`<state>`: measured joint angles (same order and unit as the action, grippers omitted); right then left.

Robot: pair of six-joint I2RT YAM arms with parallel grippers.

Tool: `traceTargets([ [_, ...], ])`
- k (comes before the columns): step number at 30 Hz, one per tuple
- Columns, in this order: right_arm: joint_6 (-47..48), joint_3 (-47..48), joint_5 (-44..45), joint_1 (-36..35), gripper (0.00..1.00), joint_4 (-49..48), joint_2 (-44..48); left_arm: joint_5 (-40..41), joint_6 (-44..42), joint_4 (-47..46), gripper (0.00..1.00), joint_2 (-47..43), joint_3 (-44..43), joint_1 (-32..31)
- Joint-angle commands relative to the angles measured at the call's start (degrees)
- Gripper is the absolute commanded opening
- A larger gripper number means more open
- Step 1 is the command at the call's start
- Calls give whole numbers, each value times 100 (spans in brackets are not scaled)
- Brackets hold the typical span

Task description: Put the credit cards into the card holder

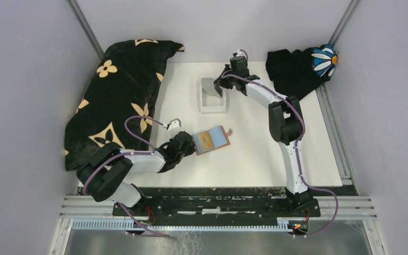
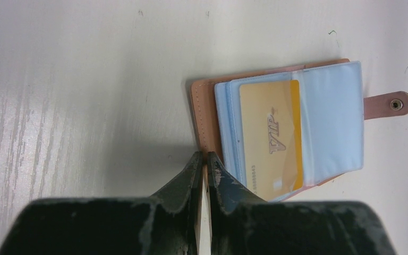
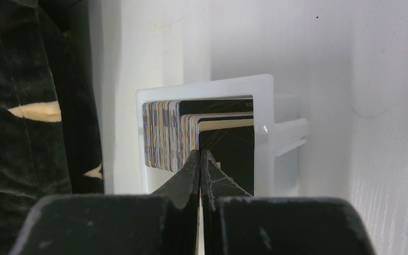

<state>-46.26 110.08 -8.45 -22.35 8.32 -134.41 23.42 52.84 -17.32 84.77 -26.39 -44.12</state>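
The tan leather card holder (image 1: 211,139) lies open on the white table, its clear sleeves facing up. In the left wrist view a gold-yellow credit card (image 2: 271,133) sits inside a sleeve, and the snap tab (image 2: 396,104) sticks out to the right. My left gripper (image 2: 204,156) is shut on the near edge of the card holder's (image 2: 204,117) tan cover. At the back, my right gripper (image 3: 200,154) is shut on one thin card at the edge of a stack of credit cards (image 3: 164,133) standing upright in a white tray (image 3: 207,87). A black card (image 3: 234,154) stands just right of the fingers.
A black cloth with gold flowers (image 1: 117,95) covers the left side of the table, close to the white tray (image 1: 212,106). A black cloth and a blue daisy-print item (image 1: 324,59) lie at the back right. Grey walls enclose the table.
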Motion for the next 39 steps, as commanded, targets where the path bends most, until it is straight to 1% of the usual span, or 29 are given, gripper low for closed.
traceTargets([
  [1,82,-290,-23,-62,1,227,345,-127,-251,236,14,104,146,-16],
  [8,257,-924,71,-89,1,106,818,-183,-221,123,14,55,235,-16],
  [11,300,-1159,102,-89,2,57,962,-210,-213,82,14,48,257,-13],
  [13,337,-1257,118,-90,5,27,1010,-226,-205,52,14,31,274,-15],
  [14,362,-1280,130,-94,10,25,1039,-237,-200,35,14,11,289,-16],
  [15,392,-1295,140,-96,18,29,1059,-241,-196,24,14,2,305,-19],
  [17,483,-1225,125,-92,38,109,1060,-256,-180,6,14,-12,331,-19],
  [19,565,-1195,146,-90,48,189,1088,-264,-169,-13,14,-24,338,-16],
  [21,649,-1177,179,-98,52,235,1134,-275,-169,-23,14,-39,350,-18],
  [26,851,-1116,249,-161,54,442,1165,-283,-160,-55,14,-34,375,-15],
  [34,913,-917,369,-244,53,848,1024,-277,-186,-52,14,-67,359,-17],
  [37,893,-831,412,-251,50,952,949,-285,-202,-52,14,-63,331,-18],
  [39,882,-775,441,-252,46,994,905,-285,-211,-39,14,-58,334,-15],
])
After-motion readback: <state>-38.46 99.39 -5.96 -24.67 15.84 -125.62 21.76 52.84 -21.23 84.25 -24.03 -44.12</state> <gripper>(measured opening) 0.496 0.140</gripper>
